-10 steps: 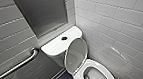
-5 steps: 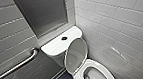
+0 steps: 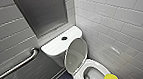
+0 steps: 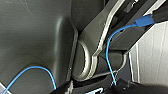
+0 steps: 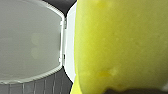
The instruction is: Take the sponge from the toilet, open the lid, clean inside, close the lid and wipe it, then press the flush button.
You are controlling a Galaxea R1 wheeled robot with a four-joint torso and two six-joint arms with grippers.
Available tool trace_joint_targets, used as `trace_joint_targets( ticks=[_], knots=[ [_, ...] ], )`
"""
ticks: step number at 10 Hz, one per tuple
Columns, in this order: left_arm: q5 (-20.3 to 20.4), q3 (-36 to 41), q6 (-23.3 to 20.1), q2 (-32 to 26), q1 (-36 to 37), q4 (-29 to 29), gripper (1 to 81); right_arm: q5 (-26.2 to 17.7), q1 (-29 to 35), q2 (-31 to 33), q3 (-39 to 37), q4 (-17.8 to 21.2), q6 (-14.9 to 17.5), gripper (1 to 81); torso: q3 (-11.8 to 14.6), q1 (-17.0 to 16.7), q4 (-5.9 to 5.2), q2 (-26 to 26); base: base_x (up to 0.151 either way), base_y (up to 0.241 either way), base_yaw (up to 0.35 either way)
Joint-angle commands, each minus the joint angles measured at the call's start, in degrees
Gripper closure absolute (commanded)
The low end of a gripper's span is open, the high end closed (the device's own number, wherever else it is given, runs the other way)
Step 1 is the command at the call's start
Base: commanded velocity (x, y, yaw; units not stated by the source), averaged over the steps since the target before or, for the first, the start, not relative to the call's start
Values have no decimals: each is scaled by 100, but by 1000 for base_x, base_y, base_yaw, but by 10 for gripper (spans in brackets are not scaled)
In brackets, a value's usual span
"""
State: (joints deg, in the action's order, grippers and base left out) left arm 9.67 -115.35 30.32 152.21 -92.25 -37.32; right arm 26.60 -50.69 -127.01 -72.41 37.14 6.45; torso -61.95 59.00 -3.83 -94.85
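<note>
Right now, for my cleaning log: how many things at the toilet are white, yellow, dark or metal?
White: 2, the toilet and its raised lid
Yellow: 1, the sponge
Dark: 1, the flush button
Metal: 1, the grab rail
Total: 5

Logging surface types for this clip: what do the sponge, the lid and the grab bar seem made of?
The sponge: soft foam, matte yellow, finely pitted face. The lid: probably plastic, smooth white with a soft sheen. The grab bar: metal, likely steel, silvery with bright highlights.
</note>
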Motion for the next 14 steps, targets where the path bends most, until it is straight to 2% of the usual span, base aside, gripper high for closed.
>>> trace_joint_targets(
  ticks=[1, 3, 6, 8, 11, 14],
  knots=[
    [-316, 74, 18, -85, -167, -109, 10, -1182, 1072, -265, -509, 117, 164, 811, 0, 0, 2, 0, 0, 0, 0],
    [-316, 65, 18, -85, -167, -92, 10, -1526, 1494, -704, -1184, 346, 164, 811, 0, 0, 2, 0, 0, 0, 0],
    [-316, -14, 27, -85, -167, -65, 10, -2150, 2100, -1382, -2373, 355, 137, 811, 0, 0, 2, 0, 0, 0, 0],
    [-316, -32, 53, -76, -167, -65, 10, -2457, 2427, -1759, -2899, 347, 128, 811, -2, 0, 2, 0, 0, 0, 0],
    [-316, -32, 71, -94, -167, -57, 10, -2642, 2576, -2223, -3521, 372, 111, 811, -2, 0, 0, 0, 0, 0, 0],
    [-316, -41, 80, -147, -246, -48, 10, -2739, 2629, -3034, -4790, 372, -30, 811, -2, 2, 2, 2, 0, 0, 0]
  ],
)
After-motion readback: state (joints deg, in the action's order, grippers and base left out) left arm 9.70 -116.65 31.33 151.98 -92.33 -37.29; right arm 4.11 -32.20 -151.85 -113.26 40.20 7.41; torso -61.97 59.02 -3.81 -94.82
